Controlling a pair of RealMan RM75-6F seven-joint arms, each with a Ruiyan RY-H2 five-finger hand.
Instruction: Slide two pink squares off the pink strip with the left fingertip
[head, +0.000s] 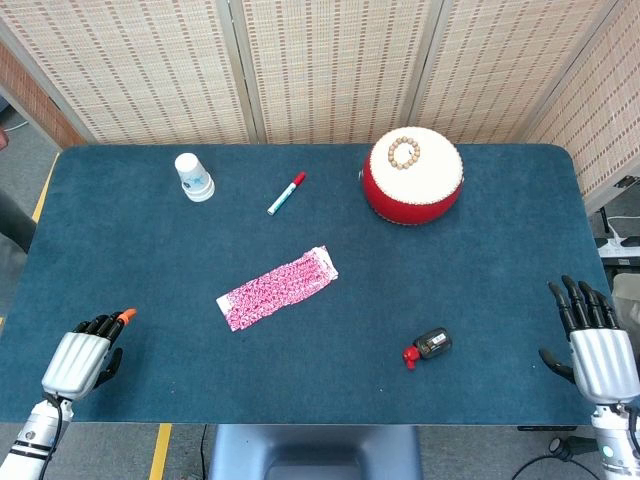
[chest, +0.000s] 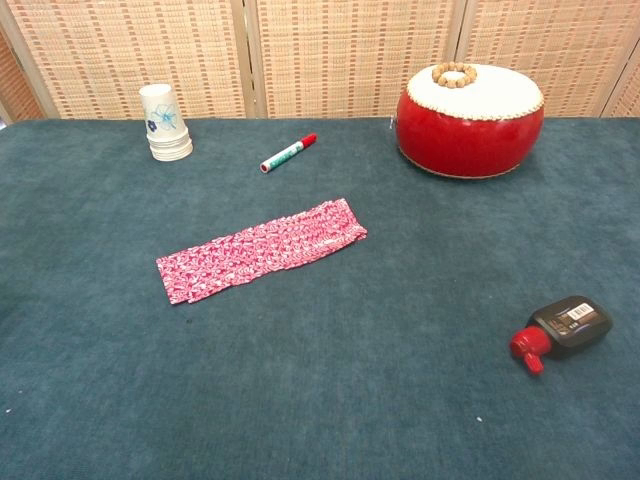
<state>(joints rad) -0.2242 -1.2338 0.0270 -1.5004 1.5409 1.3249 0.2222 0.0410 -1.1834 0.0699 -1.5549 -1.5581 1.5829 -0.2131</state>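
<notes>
A pink patterned strip made of overlapping squares lies slanted near the middle of the blue table; the chest view shows the strip too. My left hand rests at the front left edge, well left of the strip, fingers partly curled, one fingertip capped in orange, holding nothing. My right hand sits at the front right edge with its fingers spread, empty. Neither hand shows in the chest view.
A stack of paper cups and a red-capped marker lie at the back left. A red drum with a bead bracelet on top stands at the back right. A small black bottle with a red cap lies front right.
</notes>
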